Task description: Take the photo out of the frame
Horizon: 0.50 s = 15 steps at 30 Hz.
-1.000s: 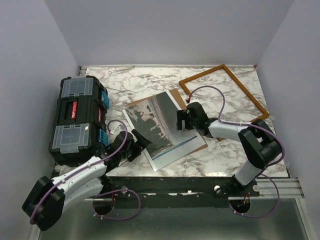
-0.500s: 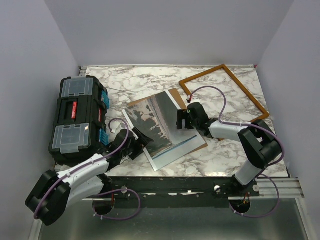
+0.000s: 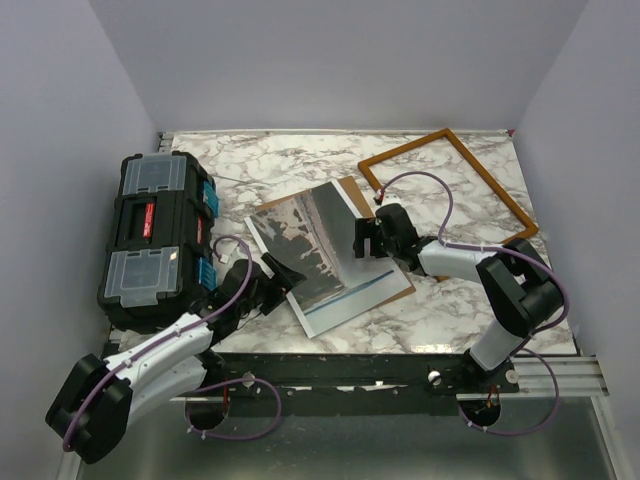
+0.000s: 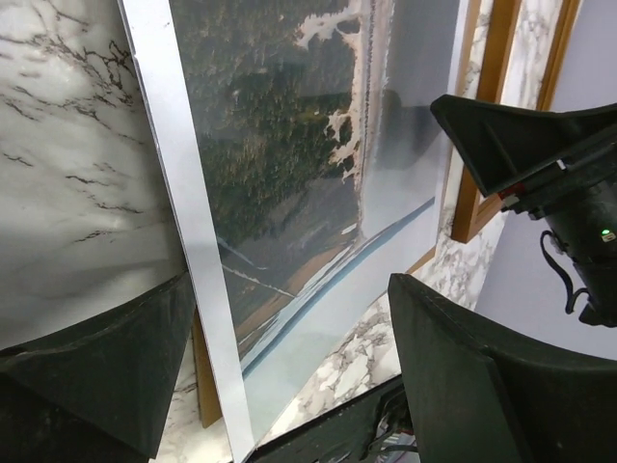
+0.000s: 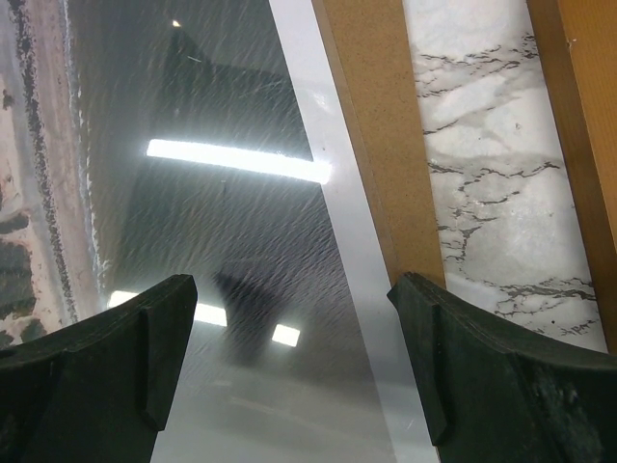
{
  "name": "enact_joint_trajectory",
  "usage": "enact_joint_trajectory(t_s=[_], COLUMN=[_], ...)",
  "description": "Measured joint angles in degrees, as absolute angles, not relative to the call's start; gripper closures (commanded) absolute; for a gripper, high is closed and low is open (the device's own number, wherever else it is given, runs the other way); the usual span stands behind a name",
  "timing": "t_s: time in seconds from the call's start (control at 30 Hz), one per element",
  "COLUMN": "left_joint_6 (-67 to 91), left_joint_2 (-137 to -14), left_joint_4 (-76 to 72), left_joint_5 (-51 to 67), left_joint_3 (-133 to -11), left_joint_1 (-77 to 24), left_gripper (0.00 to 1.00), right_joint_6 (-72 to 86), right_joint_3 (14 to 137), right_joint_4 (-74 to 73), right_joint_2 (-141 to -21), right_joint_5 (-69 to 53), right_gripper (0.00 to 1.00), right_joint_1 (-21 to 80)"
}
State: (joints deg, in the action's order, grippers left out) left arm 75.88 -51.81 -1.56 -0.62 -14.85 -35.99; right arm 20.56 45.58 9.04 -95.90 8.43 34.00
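Note:
The photo (image 3: 310, 255) lies in the middle of the table on a brown backing board (image 3: 352, 190). The empty orange-brown frame (image 3: 492, 180) lies apart at the back right. My left gripper (image 3: 272, 280) is at the photo's near left edge, open. In the left wrist view its jaws (image 4: 289, 386) straddle the pale border of the photo (image 4: 289, 174), without pressing on it. My right gripper (image 3: 365, 240) hovers over the photo's right edge, open. In the right wrist view its gripper (image 5: 294, 357) spans the photo (image 5: 193, 193) and the board (image 5: 376, 125).
A black toolbox (image 3: 155, 240) with blue latches stands at the left, close beside my left arm. The marble table (image 3: 290, 160) ends at walls on three sides. The frame (image 5: 578, 96) runs just beyond the board.
My left gripper has edged forward onto the photo's left border and its jaws have narrowed slightly. The photo's near corner has shifted a little. The right arm has not moved.

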Motion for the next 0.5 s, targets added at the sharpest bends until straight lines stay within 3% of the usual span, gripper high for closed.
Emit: enact_joint_trajectory(t_s=[0.27,0.5], left_joint_6=[74.96,73.21], left_joint_2=[-49.91,-50.94], left_joint_4=[-2.37,-3.18], left_joint_5=[-0.64,-0.54], left_joint_3=[-14.61,-14.79], left_joint_1=[-35.9,-35.68], left_gripper=[0.24,0.52], right_joint_6=[20.58,20.51], right_joint_3=[45.78,45.91], right_joint_4=[9.06,9.43], right_joint_2=[-96.12,-96.4], right_joint_5=[7.99,7.99], right_gripper=[0.08,0.09], right_joint_1=[33.78,33.5])
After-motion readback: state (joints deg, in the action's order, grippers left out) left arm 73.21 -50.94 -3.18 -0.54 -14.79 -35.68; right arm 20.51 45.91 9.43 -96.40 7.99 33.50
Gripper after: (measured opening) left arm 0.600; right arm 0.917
